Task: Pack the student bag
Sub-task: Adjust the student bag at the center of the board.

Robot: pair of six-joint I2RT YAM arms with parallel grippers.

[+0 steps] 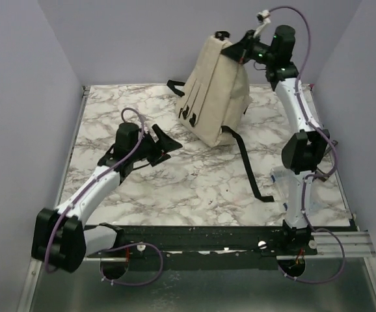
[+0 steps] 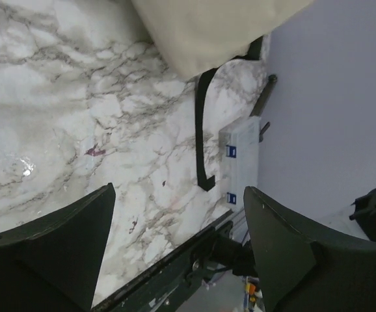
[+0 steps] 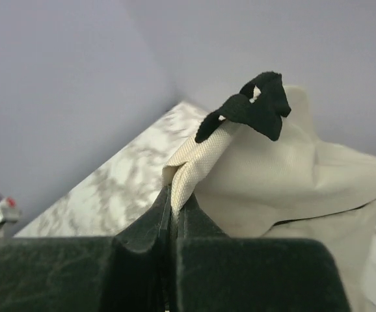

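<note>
While my right claw [image 3: 174, 209] pinches its top fabric [image 3: 201, 156], the student bag [image 1: 214, 97] stands upright at the tabletop [image 1: 110, 110] rear.
Left claw [image 1: 164, 144] spread, mid-left, well apart from bag; I note open marble between; strap [image 1: 250, 162] trails toward right edge.

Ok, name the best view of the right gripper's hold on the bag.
Right wrist: right gripper pinches the student bag's cream fabric, close-up. Top external shows it small; left wrist, only the bag's corner.

The left arm [image 1: 90, 192] lies low and stretches forward, with the left claw [image 1: 164, 147] wide open and its jaws spread. The right arm [image 1: 298, 110] rises tall and reaches to the far side, the right claw [image 1: 243, 47] pinched tight on the top of the bag [image 1: 214, 91].
</note>
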